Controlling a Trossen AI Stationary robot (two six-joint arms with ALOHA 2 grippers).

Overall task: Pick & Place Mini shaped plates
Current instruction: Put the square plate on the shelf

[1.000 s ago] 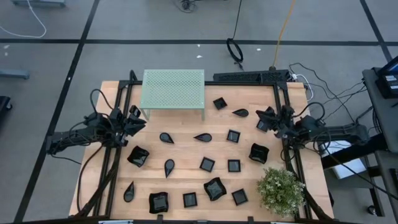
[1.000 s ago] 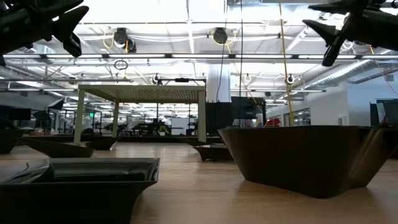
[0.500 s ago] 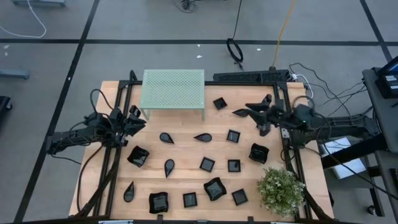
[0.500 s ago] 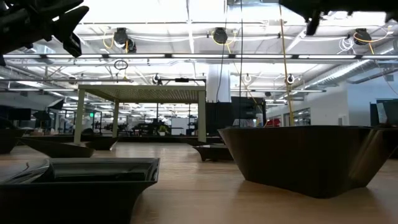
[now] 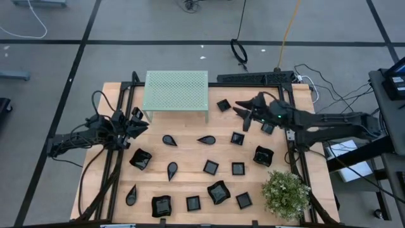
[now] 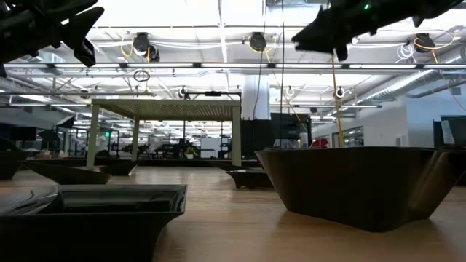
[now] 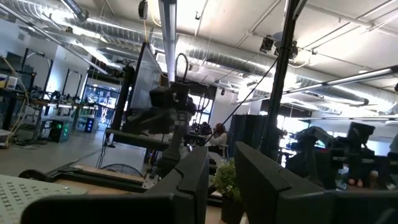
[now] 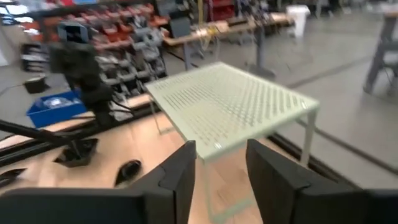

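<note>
From above, the right gripper (image 5: 243, 112) hangs over the far right part of the table (image 5: 190, 152), beside a teardrop plate that it partly hides and near a square plate (image 5: 223, 105). Its jaws are apart and empty. The other small black plates (image 5: 211, 167) lie scattered across the table, none on the green platform (image 5: 176, 90). The left gripper (image 5: 138, 118) waits at the left edge.

At table level the right gripper (image 6: 320, 35) is high above the plates (image 6: 357, 182); it should turn its fingers down and move over one rim as it lowers.

The left wrist view shows jaws slightly apart.

The right wrist view faces the green platform (image 8: 230, 102), jaws apart.
</note>
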